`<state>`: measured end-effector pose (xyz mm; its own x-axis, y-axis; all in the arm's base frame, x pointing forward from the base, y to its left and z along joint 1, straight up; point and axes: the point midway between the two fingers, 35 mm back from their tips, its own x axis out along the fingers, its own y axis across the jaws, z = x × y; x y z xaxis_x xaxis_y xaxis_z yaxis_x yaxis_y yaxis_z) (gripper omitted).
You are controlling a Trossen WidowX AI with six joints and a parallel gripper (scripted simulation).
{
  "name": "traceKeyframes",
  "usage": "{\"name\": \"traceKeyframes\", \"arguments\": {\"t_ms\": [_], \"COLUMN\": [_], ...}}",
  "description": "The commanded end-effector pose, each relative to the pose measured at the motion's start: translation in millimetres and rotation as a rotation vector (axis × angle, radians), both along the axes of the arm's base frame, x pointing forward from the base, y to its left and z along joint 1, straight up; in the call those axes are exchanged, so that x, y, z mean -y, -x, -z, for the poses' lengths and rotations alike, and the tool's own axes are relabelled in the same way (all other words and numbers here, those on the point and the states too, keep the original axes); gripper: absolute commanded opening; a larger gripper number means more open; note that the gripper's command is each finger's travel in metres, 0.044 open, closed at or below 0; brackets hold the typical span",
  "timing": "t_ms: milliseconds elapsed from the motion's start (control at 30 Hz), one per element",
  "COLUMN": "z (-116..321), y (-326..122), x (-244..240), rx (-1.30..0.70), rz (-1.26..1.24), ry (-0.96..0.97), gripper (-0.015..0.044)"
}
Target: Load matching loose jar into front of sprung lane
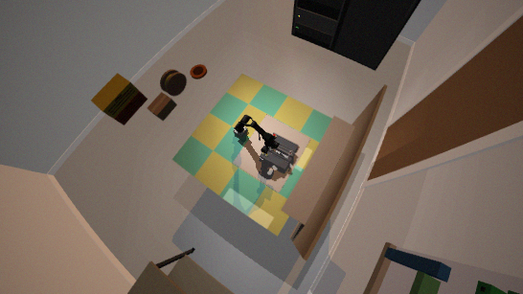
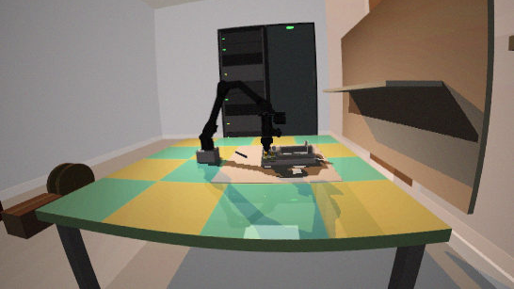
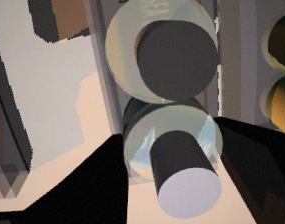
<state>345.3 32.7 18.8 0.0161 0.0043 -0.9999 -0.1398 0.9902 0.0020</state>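
Note:
My gripper [image 1: 269, 149] [image 2: 266, 150] [image 3: 168, 135] points down at the front end of the sprung lane [image 3: 102, 55]. It is shut on a clear jar [image 3: 135, 146], whose dark round stem has a pale top. The lane jar [image 3: 119, 55], clear with a dark round top and pale lettering, stands directly behind it. The two overlap in the wrist view; whether they touch is unclear. The held jar is at the lane's mouth, roughly in line with the lane jar. Its base, the front stop and the pusher plate are hidden or not distinguishable, so its height above the lane floor cannot be told.
A neighbouring lane at the right holds jars with amber and dark contents [image 3: 280, 102]. A dark block [image 3: 7, 120] stands at the left. The grey lane unit [image 2: 301, 159] sits on a pale mat [image 2: 231, 178]. A dark stick [image 2: 241, 154] lies near the arm's base.

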Motion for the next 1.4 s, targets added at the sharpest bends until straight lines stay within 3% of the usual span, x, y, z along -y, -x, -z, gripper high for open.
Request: {"name": "traceKeyframes", "arguments": {"t_ms": [0, 1367], "z": [1.2, 4.4], "y": [-4.2, 1.9], "x": [-0.5, 0.4], "rx": [0.017, 0.017], "rz": [0.002, 0.002], "ry": [0.0, 0.0], "gripper": [0.0, 0.0]}}
